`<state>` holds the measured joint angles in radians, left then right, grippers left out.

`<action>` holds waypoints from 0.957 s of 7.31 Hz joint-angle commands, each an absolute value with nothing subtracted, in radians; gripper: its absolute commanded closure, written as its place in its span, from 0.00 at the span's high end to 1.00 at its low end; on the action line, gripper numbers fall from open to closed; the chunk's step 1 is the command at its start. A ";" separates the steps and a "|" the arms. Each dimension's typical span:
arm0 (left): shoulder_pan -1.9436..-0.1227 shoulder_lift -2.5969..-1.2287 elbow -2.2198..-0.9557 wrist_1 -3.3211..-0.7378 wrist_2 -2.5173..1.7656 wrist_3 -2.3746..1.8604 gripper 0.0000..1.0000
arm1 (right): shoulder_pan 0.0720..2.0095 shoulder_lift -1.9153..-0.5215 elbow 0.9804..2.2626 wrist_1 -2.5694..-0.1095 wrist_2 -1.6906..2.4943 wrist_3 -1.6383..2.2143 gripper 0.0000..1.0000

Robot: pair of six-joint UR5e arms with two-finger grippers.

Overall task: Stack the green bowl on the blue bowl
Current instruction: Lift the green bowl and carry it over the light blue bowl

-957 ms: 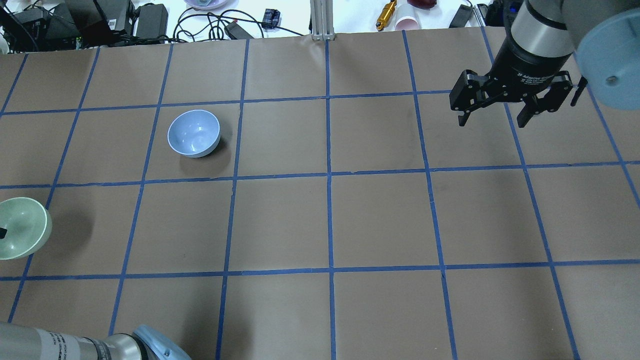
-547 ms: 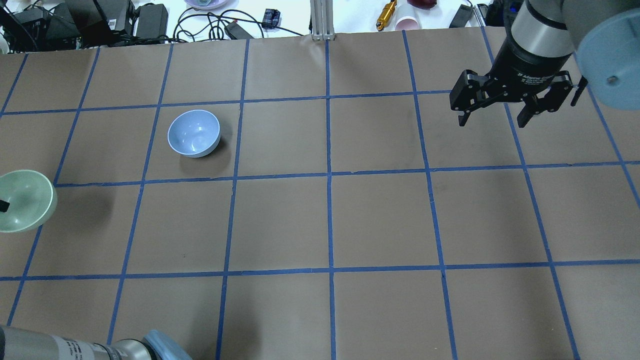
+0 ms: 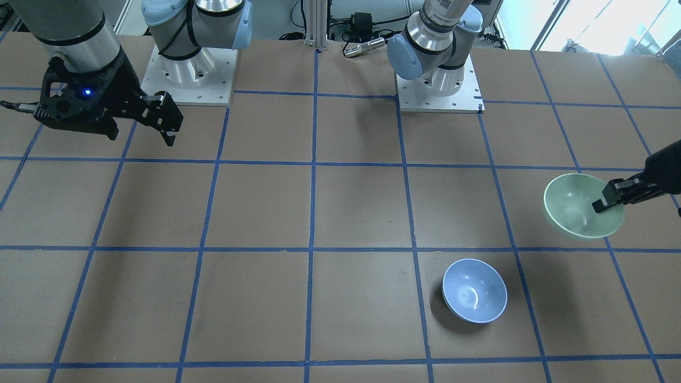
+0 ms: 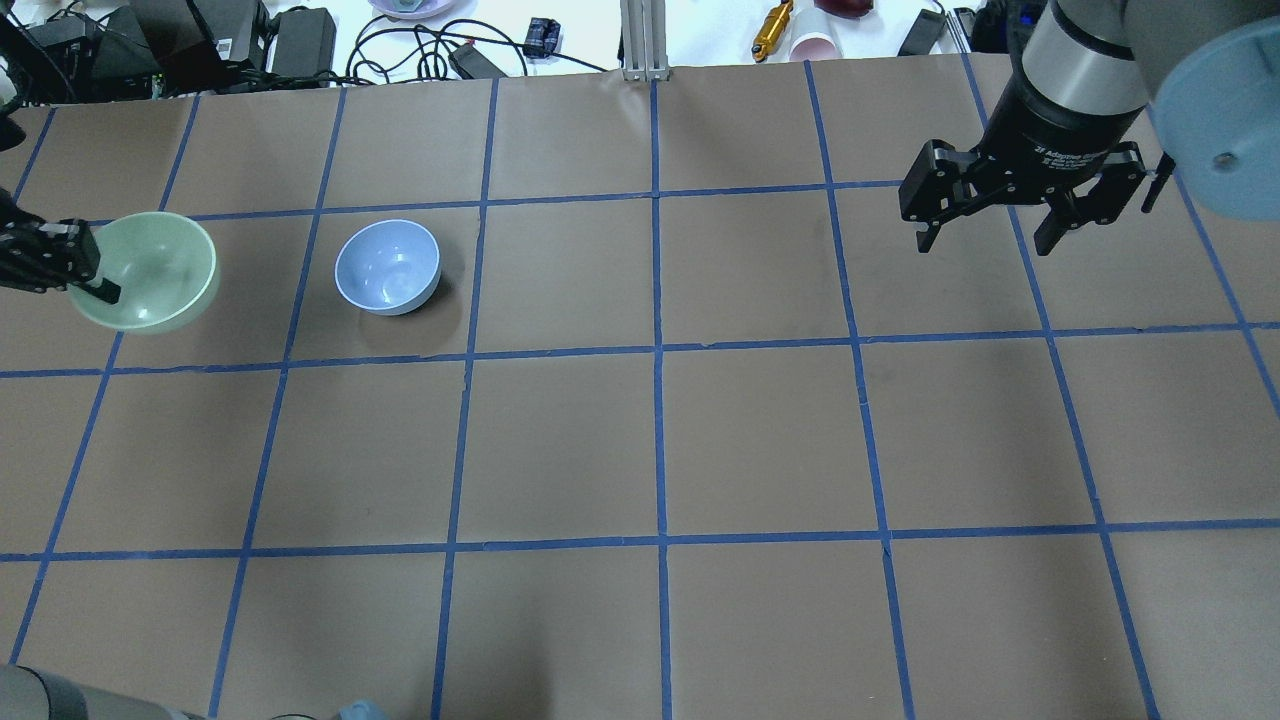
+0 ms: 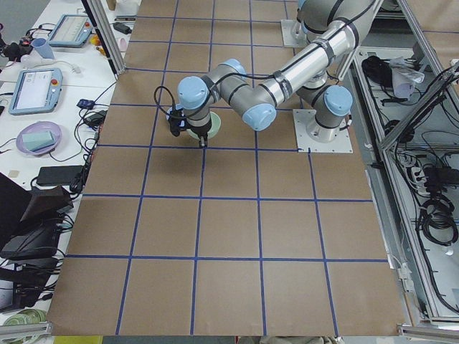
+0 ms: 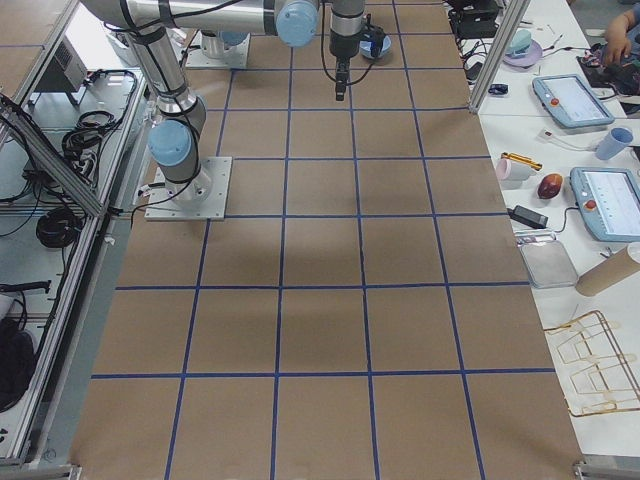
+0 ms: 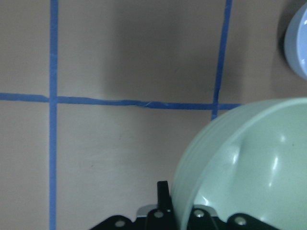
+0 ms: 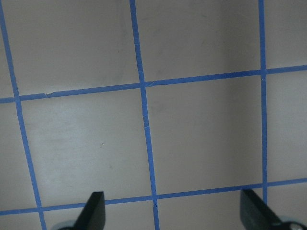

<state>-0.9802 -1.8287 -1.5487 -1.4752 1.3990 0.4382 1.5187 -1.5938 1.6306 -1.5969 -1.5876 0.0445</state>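
Observation:
The green bowl hangs tilted above the table at the left, held by its rim. My left gripper is shut on that rim, with one finger inside the bowl; both also show in the front view, the bowl and the gripper. The left wrist view shows the green bowl close up. The blue bowl stands upright on the table just right of the green one, apart from it. My right gripper is open and empty, high over the far right.
Cables, power bricks, a gold cylinder and a pink cup lie beyond the far table edge. An aluminium post stands at the far middle. The arm bases sit at the robot's side.
My left gripper has carried the green bowl away from the robot and rightward, from the near left edge to just left of the blue bowl. The right arm has not moved.

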 commanded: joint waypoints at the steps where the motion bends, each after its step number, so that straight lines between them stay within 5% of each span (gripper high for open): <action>1: -1.130 -1.865 -1.494 -1.471 1.310 0.179 0.00 | 1.519 -1.594 1.631 -1.597 -1.588 0.044 1.00; 7: -1.160 -2.028 -1.493 -1.338 1.190 0.153 0.00 | 1.519 -1.594 1.631 -1.597 -1.588 0.044 1.00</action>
